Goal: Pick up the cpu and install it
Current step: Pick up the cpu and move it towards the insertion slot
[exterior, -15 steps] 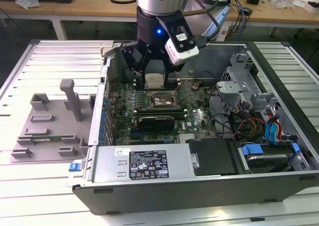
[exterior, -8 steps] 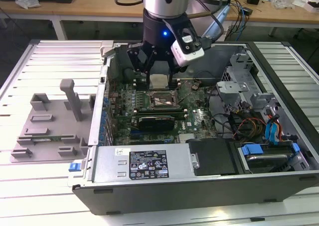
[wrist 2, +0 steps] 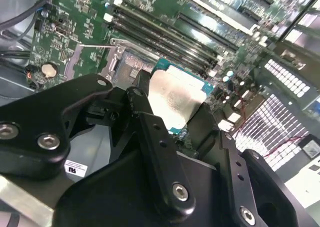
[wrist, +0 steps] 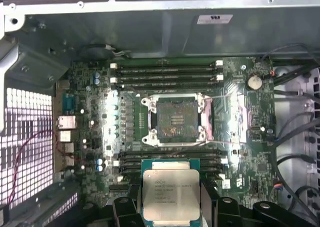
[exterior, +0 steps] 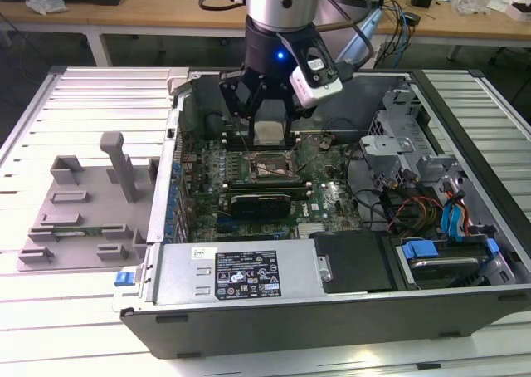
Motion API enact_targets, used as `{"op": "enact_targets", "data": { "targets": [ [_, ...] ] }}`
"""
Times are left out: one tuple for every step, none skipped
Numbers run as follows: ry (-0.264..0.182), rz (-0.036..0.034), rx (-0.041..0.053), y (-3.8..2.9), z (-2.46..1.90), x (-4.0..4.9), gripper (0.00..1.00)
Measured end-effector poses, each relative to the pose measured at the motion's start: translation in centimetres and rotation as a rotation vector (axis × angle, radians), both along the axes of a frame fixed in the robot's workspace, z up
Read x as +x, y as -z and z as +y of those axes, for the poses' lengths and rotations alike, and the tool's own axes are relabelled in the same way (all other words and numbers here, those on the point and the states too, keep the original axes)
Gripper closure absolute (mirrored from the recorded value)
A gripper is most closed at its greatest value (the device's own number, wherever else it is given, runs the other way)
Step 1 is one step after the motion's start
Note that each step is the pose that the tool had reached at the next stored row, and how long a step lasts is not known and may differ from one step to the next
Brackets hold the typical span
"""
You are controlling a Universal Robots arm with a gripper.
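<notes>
The cpu (wrist: 171,192) is being grasped by two opposite edges between the black fingers (wrist: 124,209) of the gripper (exterior: 269,118), which are being pressed closed against the chip's green border. Its pale silvery top is being turned towards the camera in the first wrist view. In the second wrist view the cpu (wrist 2: 175,99) is being caught by the light between the two dark finger links.

In the exterior view the gripper is being hung inside the open computer case (exterior: 332,315), which is being carried, open side up, by the white slatted counter (exterior: 50,335). The chip is being held clear above the green motherboard (exterior: 328,198), close to the socket (exterior: 265,168).

In the first wrist view the socket (wrist: 176,119) is being shown uncovered, its dark contact field exposed inside a silvery frame. Banks of black memory slots (wrist: 165,72) are being seen on two opposite sides of it. The held chip is being seen apart from the socket, overlapping the bank of slots on the gripper's side. A round coin battery (wrist: 255,82) is being seen on the board near one corner.

At the exterior view's left of the case, a grey plastic fixture (exterior: 83,211) with an upright post (exterior: 123,165) is being carried by the counter, well apart from the gripper.
</notes>
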State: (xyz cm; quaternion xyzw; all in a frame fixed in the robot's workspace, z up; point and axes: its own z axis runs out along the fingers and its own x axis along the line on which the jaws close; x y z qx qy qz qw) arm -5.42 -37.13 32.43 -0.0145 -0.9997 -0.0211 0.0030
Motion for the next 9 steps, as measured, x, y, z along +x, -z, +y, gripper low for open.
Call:
{"op": "enact_targets", "data": {
  "targets": [
    [0.0, -0.0001, 0.0003, 0.08, 0.23, 0.03, 0.45],
    [0.0, 0.0, 0.0, 0.14, 0.44, 0.05, 0.45],
    [0.0, 0.0, 0.0001, 0.22, 0.64, 0.06, 0.45],
    [0.0, 0.0, 0.0, 0.36, 0.96, 0.06, 0.45],
    [0.0, -0.0002, 0.0002, 0.67, 1.3, 0.08, 0.45],
    [0.0, -0.0017, 0.0001, 0.9, 1.48, 0.13, 0.45],
    [0.0, -0.0024, 0.0, 1.04, 1.58, 0.15, 0.45],
    [0.0, -0.0027, 0.0, 1.16, 1.65, 0.18, 0.45],
    [0.0, -0.0029, 0.0001, 1.53, 1.95, 0.32, 0.45]
  ]
}}
